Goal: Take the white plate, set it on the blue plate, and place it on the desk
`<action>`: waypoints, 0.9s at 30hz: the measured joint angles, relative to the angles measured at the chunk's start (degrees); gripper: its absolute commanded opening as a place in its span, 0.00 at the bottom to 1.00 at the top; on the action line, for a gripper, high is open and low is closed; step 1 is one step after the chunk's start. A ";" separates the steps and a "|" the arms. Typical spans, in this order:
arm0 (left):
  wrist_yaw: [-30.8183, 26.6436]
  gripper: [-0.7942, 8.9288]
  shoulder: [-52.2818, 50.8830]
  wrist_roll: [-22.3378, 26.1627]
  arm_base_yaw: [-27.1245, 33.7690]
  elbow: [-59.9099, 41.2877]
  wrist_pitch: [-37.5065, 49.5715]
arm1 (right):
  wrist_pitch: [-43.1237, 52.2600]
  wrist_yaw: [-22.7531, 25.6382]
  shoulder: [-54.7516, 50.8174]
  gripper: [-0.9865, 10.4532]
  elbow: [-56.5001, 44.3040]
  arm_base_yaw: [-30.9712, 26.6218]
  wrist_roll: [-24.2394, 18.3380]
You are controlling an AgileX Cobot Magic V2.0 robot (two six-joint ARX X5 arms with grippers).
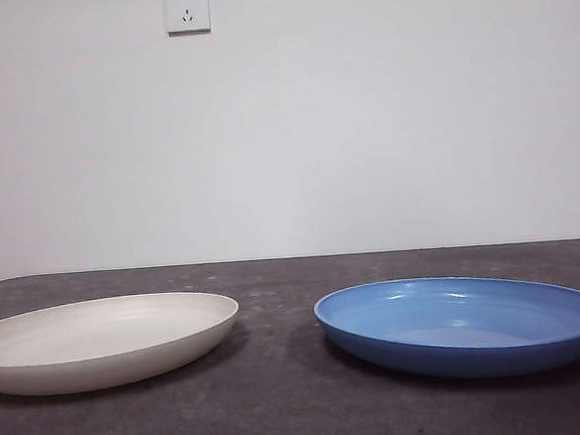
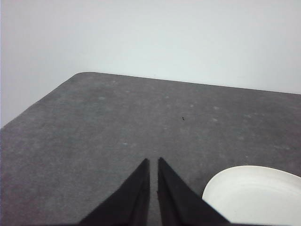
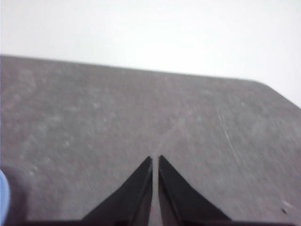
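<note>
- Clearly, only the front view shows both plates together: the white plate [image 1: 100, 340] and the blue plate [image 1: 467, 325] lie flat on the desk [image 1: 283, 397], side by side and apart, with a strip of bare desk between them.
- No arm comes into the front view; a wall socket [image 1: 187, 9] sits high on the pale wall behind.
- From the left wrist view, the left pincer [image 2: 153, 162] has its two black jaws almost together, with only a thin slit between the tips, and nothing is held.
- Just beside this pincer, on one side, the rim of the white plate [image 2: 256, 195] shows; the pincer does not touch it.
- Beyond the left pincer the desk [image 2: 141, 122] is bare up to its far edge and a rounded corner.
- From the right wrist view, which is somewhat blurred, the right pincer [image 3: 155, 160] is closed in the same way, tips nearly touching, holding nothing.
- Only a thin blue sliver of the blue plate [image 3: 3, 197] shows at the picture's border, to one side of the right pincer and apart from it.
- Ahead of the right pincer the desk [image 3: 141, 108] lies open up to its far edge and a rounded corner.
</note>
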 measured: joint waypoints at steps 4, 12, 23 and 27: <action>0.00 0.11 0.00 -0.22 0.00 0.00 0.24 | 0.90 -3.43 0.00 0.10 0.00 0.00 2.47; 1.79 0.10 0.42 -3.91 -0.17 0.11 -0.07 | 0.48 -9.44 0.00 0.10 0.00 0.00 13.09; 2.01 0.10 12.96 -10.27 -2.93 13.73 1.44 | -6.25 -11.19 5.25 0.10 13.90 0.02 27.58; 6.43 0.10 20.41 -10.34 -3.65 23.45 -1.22 | -10.88 -14.97 11.26 0.10 21.90 0.02 28.24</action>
